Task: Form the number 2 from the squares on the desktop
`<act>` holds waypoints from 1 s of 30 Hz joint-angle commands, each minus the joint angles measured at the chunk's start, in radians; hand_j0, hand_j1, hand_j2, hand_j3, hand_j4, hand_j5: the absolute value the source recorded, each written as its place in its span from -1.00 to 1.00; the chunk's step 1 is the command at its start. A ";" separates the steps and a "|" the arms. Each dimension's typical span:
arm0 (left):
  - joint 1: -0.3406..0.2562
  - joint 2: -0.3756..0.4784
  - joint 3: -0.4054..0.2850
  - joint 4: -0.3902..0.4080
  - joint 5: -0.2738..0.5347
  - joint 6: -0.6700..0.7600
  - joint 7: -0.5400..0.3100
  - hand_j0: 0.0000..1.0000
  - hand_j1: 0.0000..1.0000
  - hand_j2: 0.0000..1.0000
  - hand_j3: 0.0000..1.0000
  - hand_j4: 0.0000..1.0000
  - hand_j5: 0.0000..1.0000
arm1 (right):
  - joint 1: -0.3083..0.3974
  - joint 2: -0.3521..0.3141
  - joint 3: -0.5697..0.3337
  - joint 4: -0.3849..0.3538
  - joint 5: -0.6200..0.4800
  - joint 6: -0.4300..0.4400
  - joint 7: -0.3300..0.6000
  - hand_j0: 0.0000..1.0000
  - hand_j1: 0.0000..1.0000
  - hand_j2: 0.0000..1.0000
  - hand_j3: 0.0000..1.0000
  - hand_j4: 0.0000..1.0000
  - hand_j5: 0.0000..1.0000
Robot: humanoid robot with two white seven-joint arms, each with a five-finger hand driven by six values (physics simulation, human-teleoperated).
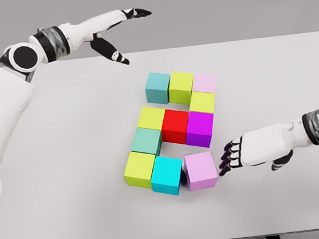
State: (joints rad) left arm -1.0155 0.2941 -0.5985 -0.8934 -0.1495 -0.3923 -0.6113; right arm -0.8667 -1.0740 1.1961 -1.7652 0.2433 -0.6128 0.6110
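Note:
Several coloured cubes sit together mid-table in a blocky figure. The top row holds a teal cube (158, 88), a yellow-green cube (180, 87) and a pale pink cube (204, 82). Below the pink one lies a yellow-green cube (202, 102). The middle row has a yellow-green cube (151, 118), a red cube (175, 126) and a magenta cube (200, 129). A green-teal cube (146, 140) follows, then a bottom row of lime cube (139, 169), cyan cube (167, 175) and lilac cube (200, 171). My right hand (231, 156) is open, its fingertips just right of the lilac cube. My left hand (116, 35) is open, raised over the table's far edge.
The grey table (66, 164) reaches from its far edge near the top of the view to its front edge at the bottom. Bare surface lies left and right of the cube group.

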 commanded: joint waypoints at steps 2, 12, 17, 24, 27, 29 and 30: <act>0.000 0.002 0.002 -0.002 0.005 -0.020 0.000 1.00 1.00 1.00 1.00 1.00 1.00 | 0.002 0.008 0.003 0.000 -0.009 0.002 0.000 1.00 1.00 1.00 1.00 1.00 1.00; 0.002 0.008 0.003 0.021 0.005 -0.034 0.000 1.00 1.00 1.00 1.00 1.00 1.00 | 0.000 0.039 0.030 0.000 -0.009 0.002 0.000 1.00 1.00 1.00 1.00 1.00 1.00; 0.002 0.008 0.003 0.024 0.005 -0.034 0.000 1.00 1.00 1.00 1.00 1.00 1.00 | -0.012 0.048 0.043 0.000 -0.009 0.002 0.000 1.00 1.00 1.00 1.00 1.00 1.00; 0.000 0.008 0.005 0.045 0.005 -0.034 0.000 1.00 1.00 1.00 1.00 1.00 1.00 | -0.025 0.068 0.065 -0.002 -0.009 0.002 0.000 1.00 1.00 1.00 1.00 1.00 1.00; 0.000 0.008 0.005 0.045 0.005 -0.034 0.000 1.00 1.00 1.00 1.00 1.00 1.00 | -0.025 0.068 0.083 -0.002 -0.009 0.002 0.000 1.00 1.00 1.00 1.00 1.00 1.00; 0.000 0.008 0.005 0.045 0.005 -0.034 0.000 1.00 1.00 1.00 1.00 1.00 1.00 | -0.025 0.068 0.085 -0.002 -0.009 0.002 0.000 1.00 1.00 1.00 1.00 1.00 1.00; 0.000 0.008 0.005 0.045 0.005 -0.034 0.000 1.00 1.00 1.00 1.00 1.00 1.00 | -0.026 0.062 0.083 0.000 -0.009 0.002 0.000 1.00 1.00 1.00 1.00 1.00 1.00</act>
State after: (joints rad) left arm -1.0170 0.3021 -0.5954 -0.8483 -0.1504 -0.4284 -0.6113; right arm -0.8943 -1.0096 1.2766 -1.7664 0.2397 -0.6129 0.6111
